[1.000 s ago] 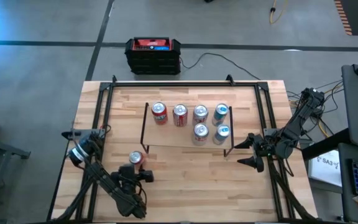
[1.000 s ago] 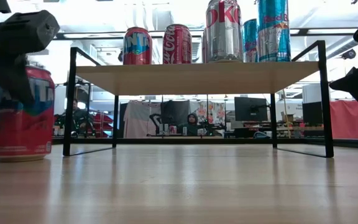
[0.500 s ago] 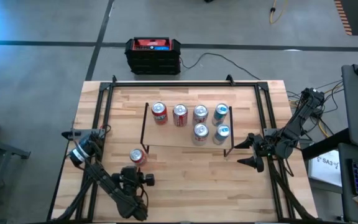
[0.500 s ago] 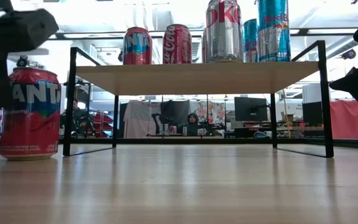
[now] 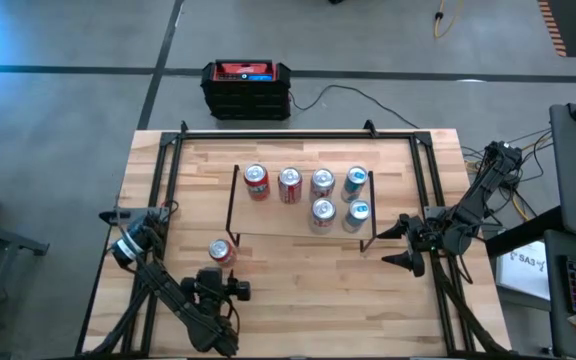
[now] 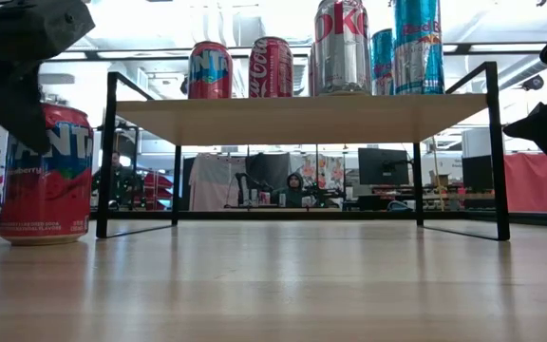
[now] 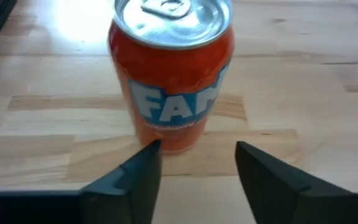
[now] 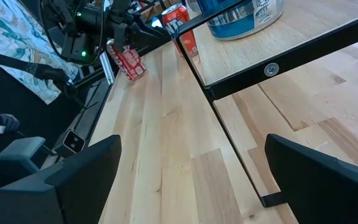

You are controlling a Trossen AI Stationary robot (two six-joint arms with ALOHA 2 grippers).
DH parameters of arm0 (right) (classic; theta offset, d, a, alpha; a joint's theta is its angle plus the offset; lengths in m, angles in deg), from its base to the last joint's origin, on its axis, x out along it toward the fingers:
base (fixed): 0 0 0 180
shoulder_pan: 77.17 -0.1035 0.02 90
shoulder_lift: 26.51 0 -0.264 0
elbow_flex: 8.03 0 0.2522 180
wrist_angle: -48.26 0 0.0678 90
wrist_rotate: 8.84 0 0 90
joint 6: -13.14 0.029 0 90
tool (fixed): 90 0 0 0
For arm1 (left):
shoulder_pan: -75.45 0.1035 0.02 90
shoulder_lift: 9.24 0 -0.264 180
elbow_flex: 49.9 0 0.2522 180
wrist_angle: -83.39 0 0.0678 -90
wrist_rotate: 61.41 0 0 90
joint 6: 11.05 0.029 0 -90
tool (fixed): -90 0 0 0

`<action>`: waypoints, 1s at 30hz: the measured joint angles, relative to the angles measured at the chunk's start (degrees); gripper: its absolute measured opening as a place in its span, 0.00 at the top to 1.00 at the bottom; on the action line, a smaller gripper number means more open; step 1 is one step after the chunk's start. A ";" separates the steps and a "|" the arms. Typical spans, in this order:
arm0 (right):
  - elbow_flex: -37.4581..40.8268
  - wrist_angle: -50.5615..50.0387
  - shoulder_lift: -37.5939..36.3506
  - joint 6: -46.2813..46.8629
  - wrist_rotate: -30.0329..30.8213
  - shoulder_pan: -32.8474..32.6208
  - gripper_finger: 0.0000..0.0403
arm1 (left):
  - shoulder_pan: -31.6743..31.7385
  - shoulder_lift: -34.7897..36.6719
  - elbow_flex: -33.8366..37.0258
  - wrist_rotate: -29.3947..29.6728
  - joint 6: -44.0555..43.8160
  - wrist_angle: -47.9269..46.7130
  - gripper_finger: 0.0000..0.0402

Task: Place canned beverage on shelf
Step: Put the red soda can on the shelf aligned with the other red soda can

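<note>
Left tool [image 7: 194,158] leaves the Fanta can [image 7: 173,68] base in view; label cut off — "FAN".

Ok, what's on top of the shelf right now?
Six upright cans stand on the shelf: four in the back row, two nearer the front. The low view shows only five; one is covered by those ahead. The red Fanta can is on the table.
</note>
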 joint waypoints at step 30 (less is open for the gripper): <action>0.00 -0.02 0.00 0.01 -0.01 0.01 0.05 | 5.00 0.00 4.00 4.03 -1.18 -0.06 0.10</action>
